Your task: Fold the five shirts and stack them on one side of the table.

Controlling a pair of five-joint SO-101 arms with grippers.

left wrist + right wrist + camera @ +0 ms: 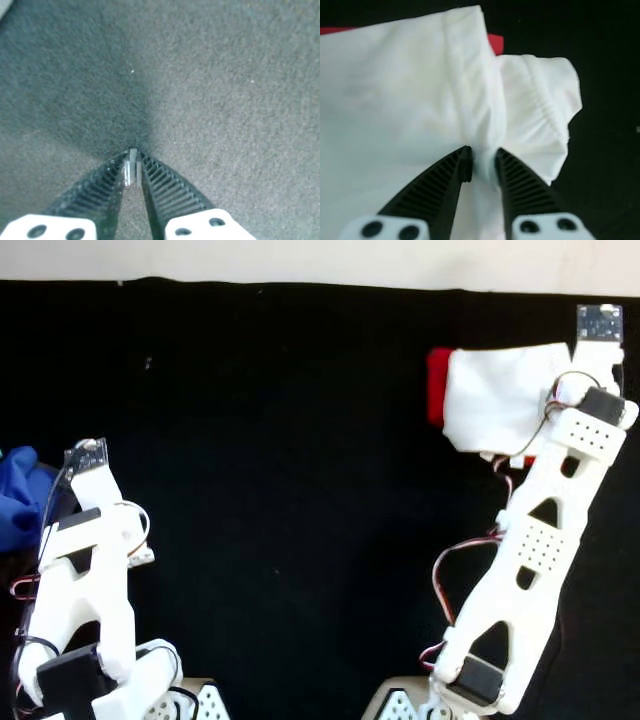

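A folded white shirt (495,400) lies at the table's far right, on top of a red shirt (437,385) that sticks out at its left side. My right arm (545,540) stretches over the white shirt's right edge. In the right wrist view my right gripper (482,162) is closing on a bunched fold of the white shirt (410,100), with a strip of red shirt (495,42) behind it. A crumpled blue shirt (20,495) lies at the table's left edge beside my left arm (85,540). My left gripper (132,157) is shut and holds nothing, its tips just above the dark tablecloth.
A black cloth covers the table (280,440), and its wide middle is bare. Both arm bases stand at the near edge. A pale wall runs along the table's far edge.
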